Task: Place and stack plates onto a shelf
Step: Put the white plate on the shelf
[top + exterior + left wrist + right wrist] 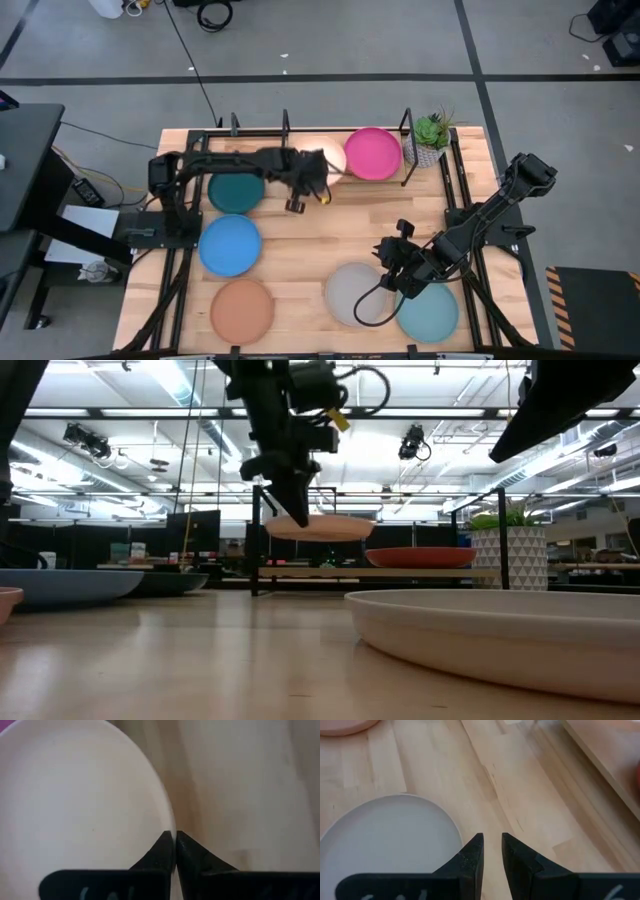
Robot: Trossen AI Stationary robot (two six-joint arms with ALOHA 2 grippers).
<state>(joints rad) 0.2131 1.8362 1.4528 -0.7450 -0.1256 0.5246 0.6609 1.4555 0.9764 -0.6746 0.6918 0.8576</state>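
My left gripper (312, 178) (175, 837) is shut on the cream plate (330, 152) (85, 805), holding it in the air at the far middle of the table. Beside it a magenta plate (373, 153) rests on the black rod shelf (407, 125). My right gripper (400, 268) (491, 845) is open above the table, next to the grey plate (352, 293) (390, 845), with nothing between its fingers. Lying flat on the table are the dark teal (236, 191), blue (229, 244), terracotta (242, 310) and light aqua (432, 313) plates. My left gripper pinches the cream plate's rim (171, 831) between its two fingers, on the plate's near left side. The fingers slant steeply down onto it from the table's left. The plate sits about level, lifted clear of the table (320, 528).
A small green plant (430, 135) in a white pot stands at the shelf's right end. Black frame rails (462, 185) run along both sides of the table. Bare wood lies in the table's middle, between the two arms.
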